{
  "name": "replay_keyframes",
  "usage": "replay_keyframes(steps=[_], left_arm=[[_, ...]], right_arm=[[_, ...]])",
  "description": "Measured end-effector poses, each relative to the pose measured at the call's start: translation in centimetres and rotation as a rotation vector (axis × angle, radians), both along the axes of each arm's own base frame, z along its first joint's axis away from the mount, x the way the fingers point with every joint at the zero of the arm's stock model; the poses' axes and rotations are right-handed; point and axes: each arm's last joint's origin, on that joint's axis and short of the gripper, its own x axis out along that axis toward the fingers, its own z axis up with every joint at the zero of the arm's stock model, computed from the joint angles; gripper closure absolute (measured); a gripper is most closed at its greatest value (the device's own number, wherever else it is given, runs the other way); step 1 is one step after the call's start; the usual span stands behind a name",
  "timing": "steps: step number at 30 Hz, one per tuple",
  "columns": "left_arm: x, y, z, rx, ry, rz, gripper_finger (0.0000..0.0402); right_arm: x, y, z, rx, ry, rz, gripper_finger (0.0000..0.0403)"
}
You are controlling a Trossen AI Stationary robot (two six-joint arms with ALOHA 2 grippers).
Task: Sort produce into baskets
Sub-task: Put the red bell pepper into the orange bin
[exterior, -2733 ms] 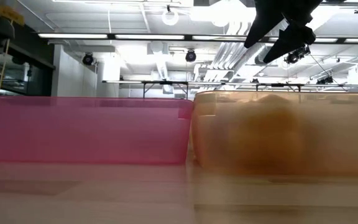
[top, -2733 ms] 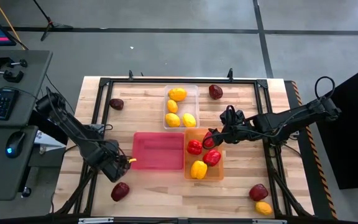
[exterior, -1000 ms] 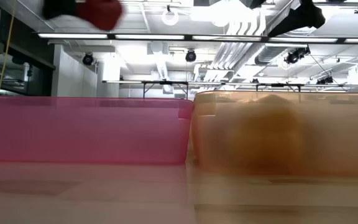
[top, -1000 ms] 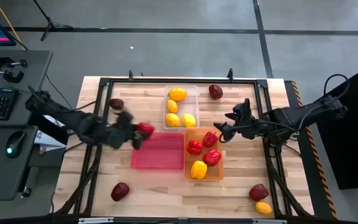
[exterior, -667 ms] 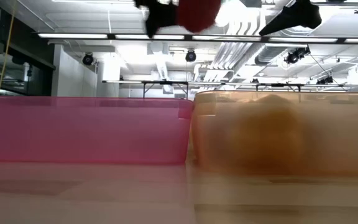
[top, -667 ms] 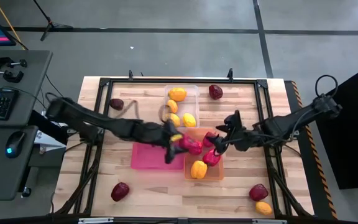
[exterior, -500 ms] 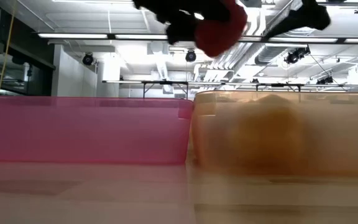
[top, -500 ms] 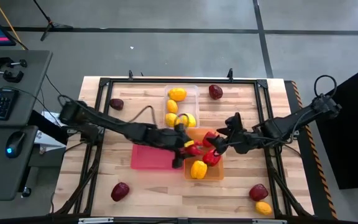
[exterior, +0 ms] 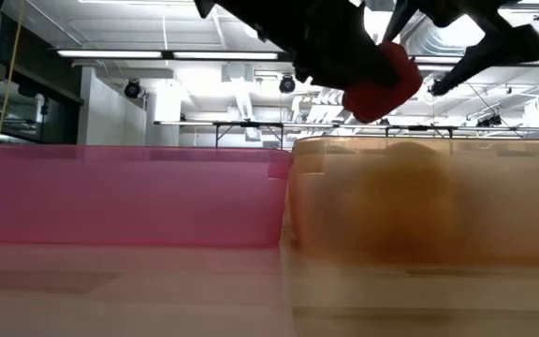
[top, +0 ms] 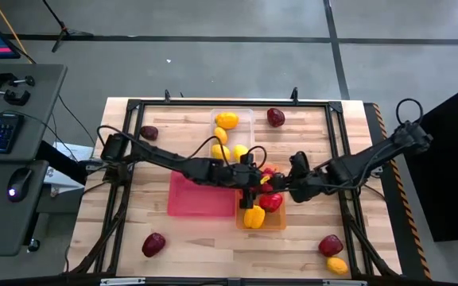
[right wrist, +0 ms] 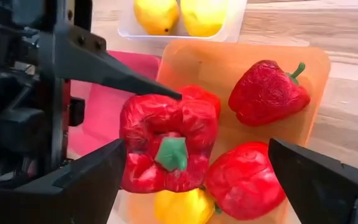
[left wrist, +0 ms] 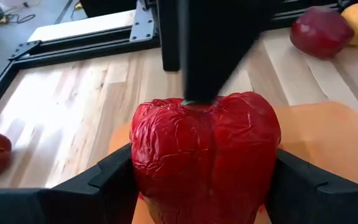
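My left gripper (top: 258,181) is shut on a glossy red bell pepper (left wrist: 204,162) and holds it above the orange basket (top: 278,222). In the right wrist view the pepper (right wrist: 166,146) turns its green stem toward my right gripper (right wrist: 197,163). That gripper (top: 289,185) hangs open just to the right of the pepper and touches nothing. In the orange basket lie three red peppers (right wrist: 269,93) (right wrist: 247,180) and a yellow one (right wrist: 179,208). The pink basket (top: 201,197) lies to its left. The clear basket (top: 230,131) holds yellow citrus. My left gripper pinches the red pepper by its two opposite sides (left wrist: 143,180) between its two fingers (left wrist: 104,186). The fingers come from the table's left, slanting down. The pepper hangs clear above the orange basket, its stem end pointing away from the gripper toward the right arm.
Loose maroon pieces lie at the far left (top: 149,133), far middle (top: 276,117), near left (top: 153,244) and near right (top: 331,245), beside a yellow-orange one (top: 337,265). The two grippers stand close together over the orange basket. A black frame rims the table.
My left gripper has swept the red pepper from beyond the pink basket's left end toward the table's right, across that basket to above the orange one. It has risen and rolled on the way. My right gripper has dipped a little toward the orange basket.
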Motion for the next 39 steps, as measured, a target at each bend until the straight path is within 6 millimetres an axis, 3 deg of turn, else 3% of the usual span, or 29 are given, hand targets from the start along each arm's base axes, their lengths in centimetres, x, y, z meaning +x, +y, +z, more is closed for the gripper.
replay_keyframes(steps=[12, 21, 32, 39], left_arm=[[-0.3, 0.3, -0.5, -0.005, 0.060, -0.008, 0.0146], [-1.6, 0.4, 2.3, 0.012, 0.032, -0.010, 0.0146], [-2.2, -0.8, 1.9, -0.066, 0.107, -0.088, 0.0146], [-2.2, -0.6, 1.9, -0.091, 0.102, -0.058, 0.0146]], right_arm=[[3.7, 0.4, -2.3, 0.001, -0.029, 0.019, 0.0022], [4.0, 0.6, -3.4, 0.008, 0.020, -0.067, 0.0022], [4.0, 0.8, -3.6, 0.016, 0.024, -0.059, 0.0022], [3.9, 0.7, -3.9, 0.007, 0.052, -0.059, 0.0022]])
